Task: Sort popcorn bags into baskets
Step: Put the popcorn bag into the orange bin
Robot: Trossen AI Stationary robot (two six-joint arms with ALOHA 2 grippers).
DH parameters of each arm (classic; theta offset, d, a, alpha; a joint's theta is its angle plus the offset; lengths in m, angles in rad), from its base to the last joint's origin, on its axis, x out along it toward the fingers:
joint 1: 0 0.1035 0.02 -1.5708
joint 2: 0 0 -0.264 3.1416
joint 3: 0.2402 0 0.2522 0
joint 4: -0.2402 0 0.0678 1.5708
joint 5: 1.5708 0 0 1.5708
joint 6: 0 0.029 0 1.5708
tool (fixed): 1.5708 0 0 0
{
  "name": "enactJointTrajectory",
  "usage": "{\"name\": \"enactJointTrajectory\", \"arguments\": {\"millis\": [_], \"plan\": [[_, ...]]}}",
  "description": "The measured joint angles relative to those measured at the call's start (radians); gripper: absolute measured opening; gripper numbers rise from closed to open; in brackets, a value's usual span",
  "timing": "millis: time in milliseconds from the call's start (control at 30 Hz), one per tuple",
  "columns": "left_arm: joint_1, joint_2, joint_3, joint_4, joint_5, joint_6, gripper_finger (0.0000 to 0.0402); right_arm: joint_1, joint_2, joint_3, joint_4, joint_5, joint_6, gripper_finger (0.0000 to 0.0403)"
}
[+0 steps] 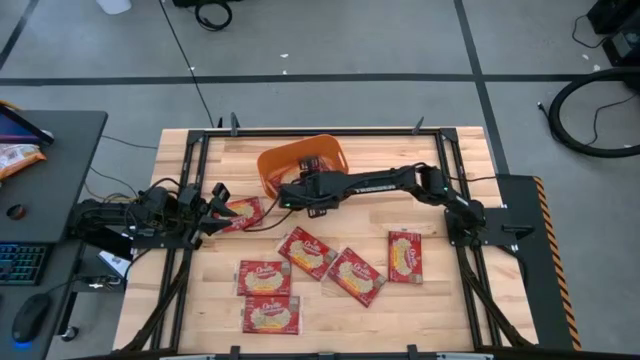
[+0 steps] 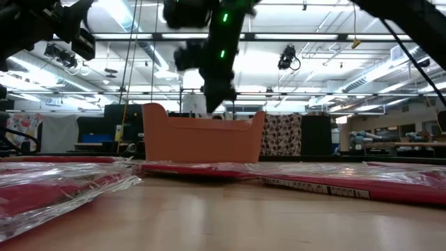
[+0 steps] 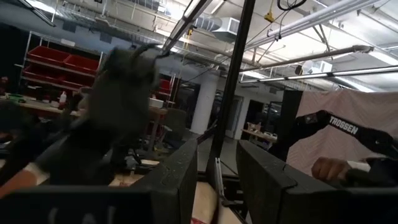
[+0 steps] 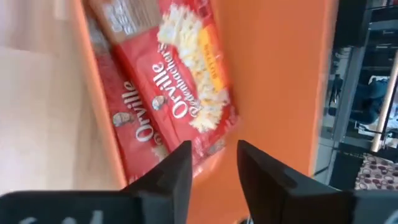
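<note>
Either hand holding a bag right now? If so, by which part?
Nothing is held. The right hand is open over the orange basket, a popcorn bag lying loose inside it. The left hand is partly open, high above the table.

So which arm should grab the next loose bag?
Left, probably: the left gripper is partly open, high above the table, while the right gripper hangs over the orange basket.

Wooden table [image 1: 420, 300]: orange basket [image 1: 278, 160] at 12 o'clock; one popcorn bag [image 1: 243, 212] at 9; five more bags [image 1: 330, 270] spread flat from centre toward 4 and 7.
</note>
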Motion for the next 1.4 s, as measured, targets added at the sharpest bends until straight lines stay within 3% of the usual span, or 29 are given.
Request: {"name": "enactJointTrajectory", "arguments": {"millis": [267,767,1200,1400], "plan": [[0.000,0.000,0.000,0.000,0.000,0.000,0.0117,0.154,-0.082,0.001,-0.065,-0.115,0.208,0.0149],[0.001,0.001,0.000,-0.006,0.001,0.001,0.0117,0.325,-0.039,-0.102,0.046,-0.254,0.427,0.0152],[0.000,0.007,0.000,0.000,0.001,0.000,0.0117,0.437,-0.041,-0.183,-0.425,-0.290,0.824,0.0152],[0.001,0.007,0.000,-0.001,0.001,0.000,0.0117,0.470,-0.086,-0.314,-0.447,-0.347,0.936,0.0152]]}}
